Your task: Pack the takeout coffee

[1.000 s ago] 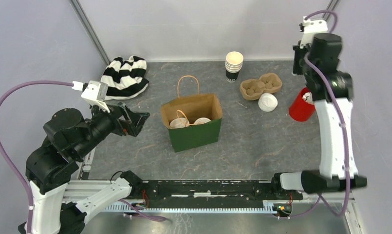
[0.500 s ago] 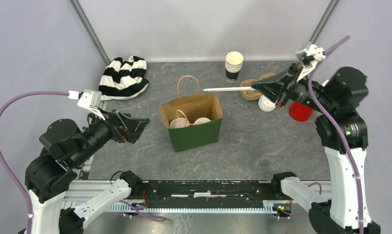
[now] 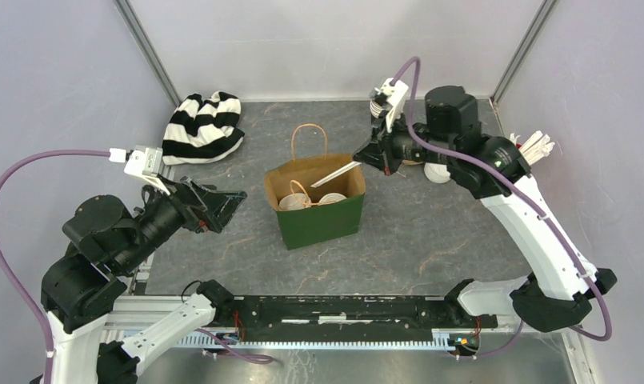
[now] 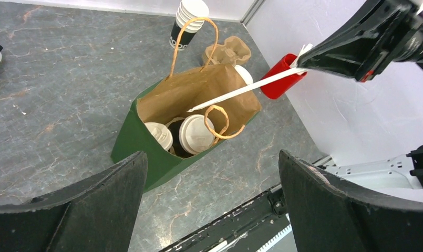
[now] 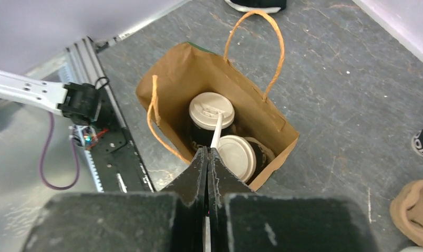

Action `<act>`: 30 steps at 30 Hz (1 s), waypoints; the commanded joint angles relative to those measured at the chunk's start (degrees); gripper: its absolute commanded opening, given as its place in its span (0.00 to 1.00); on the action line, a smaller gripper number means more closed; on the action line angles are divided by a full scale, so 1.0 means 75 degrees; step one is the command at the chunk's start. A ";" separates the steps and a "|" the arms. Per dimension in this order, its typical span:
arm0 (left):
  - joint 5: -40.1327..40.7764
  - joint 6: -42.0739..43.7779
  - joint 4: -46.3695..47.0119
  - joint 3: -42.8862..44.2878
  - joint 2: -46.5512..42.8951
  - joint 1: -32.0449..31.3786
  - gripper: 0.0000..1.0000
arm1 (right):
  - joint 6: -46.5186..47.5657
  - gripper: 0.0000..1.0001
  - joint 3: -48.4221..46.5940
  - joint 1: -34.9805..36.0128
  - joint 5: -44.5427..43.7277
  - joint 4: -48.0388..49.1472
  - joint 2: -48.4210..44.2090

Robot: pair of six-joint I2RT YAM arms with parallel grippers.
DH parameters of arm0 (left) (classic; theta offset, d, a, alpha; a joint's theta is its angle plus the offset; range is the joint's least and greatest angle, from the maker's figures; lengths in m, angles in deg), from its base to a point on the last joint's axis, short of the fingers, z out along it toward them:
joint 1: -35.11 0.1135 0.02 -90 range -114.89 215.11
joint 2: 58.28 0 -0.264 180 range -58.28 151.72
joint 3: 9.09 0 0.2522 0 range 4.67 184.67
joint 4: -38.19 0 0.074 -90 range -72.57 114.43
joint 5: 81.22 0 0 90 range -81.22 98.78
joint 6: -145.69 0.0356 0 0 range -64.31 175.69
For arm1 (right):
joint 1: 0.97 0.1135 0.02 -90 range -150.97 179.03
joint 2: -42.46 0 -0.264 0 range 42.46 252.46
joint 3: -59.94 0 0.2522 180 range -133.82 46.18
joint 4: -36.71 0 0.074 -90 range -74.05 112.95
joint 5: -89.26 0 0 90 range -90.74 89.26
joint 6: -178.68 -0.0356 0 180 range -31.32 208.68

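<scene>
- Two takeout coffee cups (image 5: pixel 211 110), dark-sided and capped with round white lids, stand side by side inside the paper bag (image 3: pixel 318 224). The bag, green outside and brown within, stands open-mouthed at the middle of the grey table (image 3: pixel 430 240).
- The right gripper (image 3: pixel 365 158) reaches in over the bag from the far right, its jaws pressed together on a white stirrer (image 3: pixel 334 174).
- The stirrer slants down across the bag's mouth with its free end above the lids; whether it touches one cannot be told.
- The left gripper (image 3: pixel 230 206) hovers to the left of the bag, apart from it, its jaws spread wide and holding nothing.
- Beyond the bag sit a stack of paper cups (image 4: pixel 189 21), a cardboard cup carrier (image 4: pixel 227 51), a loose white lid (image 4: pixel 244 73) and a red cup (image 4: pixel 282 79) of stirrers by the right wall.
- A black-and-white striped cloth (image 3: pixel 205 126) lies bunched in the far left corner.
</scene>
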 commanded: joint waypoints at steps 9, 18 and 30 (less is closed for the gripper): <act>0.0205 -0.0429 0.0373 -0.0070 -0.0072 -0.0015 1.00 | 0.0740 0.01 -0.0338 0.1948 -0.4071 0.0641 0.1722; 0.0141 -0.0135 0.0652 -0.0439 -0.0212 -0.0015 1.00 | -0.0483 0.68 -0.2831 0.1486 -0.4437 -0.0923 0.2573; -0.0252 0.1789 0.1527 -0.0612 0.0587 -0.0015 1.00 | -0.0586 0.71 0.0044 -0.4980 -0.3903 -0.0070 0.1200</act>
